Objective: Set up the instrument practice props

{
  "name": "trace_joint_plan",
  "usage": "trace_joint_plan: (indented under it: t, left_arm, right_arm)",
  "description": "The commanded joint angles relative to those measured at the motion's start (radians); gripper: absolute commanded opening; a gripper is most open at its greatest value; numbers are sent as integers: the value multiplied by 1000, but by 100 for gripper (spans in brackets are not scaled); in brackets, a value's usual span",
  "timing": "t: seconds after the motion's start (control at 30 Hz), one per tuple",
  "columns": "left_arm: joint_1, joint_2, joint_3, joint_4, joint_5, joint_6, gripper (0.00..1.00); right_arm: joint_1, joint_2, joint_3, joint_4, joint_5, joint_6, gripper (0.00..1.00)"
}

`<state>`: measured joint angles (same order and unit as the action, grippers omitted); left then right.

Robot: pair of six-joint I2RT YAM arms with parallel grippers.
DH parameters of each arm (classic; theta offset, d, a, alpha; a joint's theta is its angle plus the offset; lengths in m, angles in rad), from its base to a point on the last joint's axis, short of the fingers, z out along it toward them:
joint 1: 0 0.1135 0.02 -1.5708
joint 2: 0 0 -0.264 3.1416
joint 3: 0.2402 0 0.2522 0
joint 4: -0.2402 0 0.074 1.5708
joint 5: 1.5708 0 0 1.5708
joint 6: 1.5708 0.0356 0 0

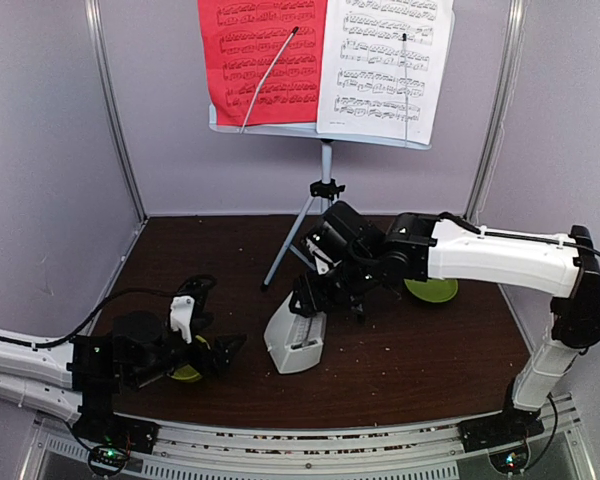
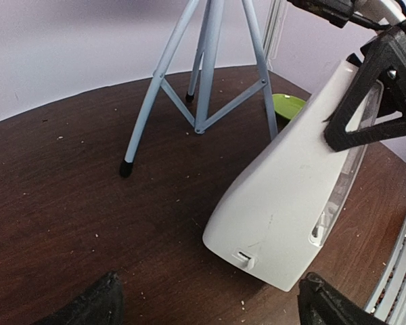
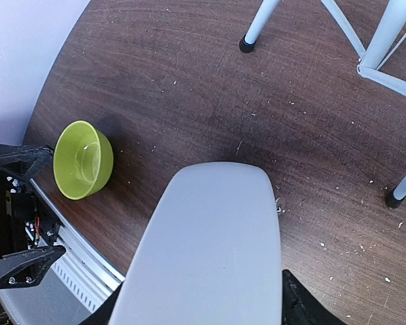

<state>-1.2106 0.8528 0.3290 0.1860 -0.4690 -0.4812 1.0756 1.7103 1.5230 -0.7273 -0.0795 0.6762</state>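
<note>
The red sheet [image 1: 260, 55] and the white sheet [image 1: 385, 60] of music rest side by side on the pale music stand [image 1: 325, 132], whose tripod [image 2: 206, 68] stands at the back of the table. The white metronome [image 1: 298, 345] is tilted, with its base at the table. It also shows in the left wrist view [image 2: 291, 203] and in the right wrist view [image 3: 203, 250]. My right gripper [image 1: 315, 300] is shut on the metronome's upper part. My left gripper [image 1: 220, 352] is open and empty, to the left of the metronome and facing it.
A lime-green bowl [image 3: 81, 159] stands upright by my left gripper's fingers. A lime-green plate [image 1: 432, 290] lies under my right arm, right of the tripod. Grey walls close in the back and sides. A metal rail [image 1: 330, 445] runs along the near edge.
</note>
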Motion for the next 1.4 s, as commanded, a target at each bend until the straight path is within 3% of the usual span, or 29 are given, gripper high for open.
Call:
trace_joint_plan:
  t: [0.0, 0.2, 0.33, 0.67, 0.8, 1.07, 1.27, 1.37]
  left_arm:
    - [5, -14, 26, -70, -44, -7, 92]
    - [5, 37, 69, -74, -28, 40, 91]
    - [5, 67, 96, -56, -12, 68, 91]
    - [5, 147, 202, -65, 106, 215, 94]
    - [4, 173, 268, -76, 160, 227, 95]
    - [5, 270, 349, -141, 157, 149, 93]
    - [9, 207, 272, -138, 165, 30, 87]
    - [36, 131, 194, -132, 170, -56, 78]
  right_arm:
    - [30, 26, 94, -26, 131, 9, 18]
    - [60, 136, 210, -111, 220, -7, 23]
    - [78, 164, 268, -139, 218, -9, 57]
    - [79, 88, 183, -5, 128, 10, 85]
    - [63, 6, 93, 68, 94, 39, 90]
    - [-42, -235, -274, 270, 40, 114, 89]
    - [-71, -253, -452, 319, 38, 52, 81]
    - [-71, -194, -452, 311, 41, 5, 73]
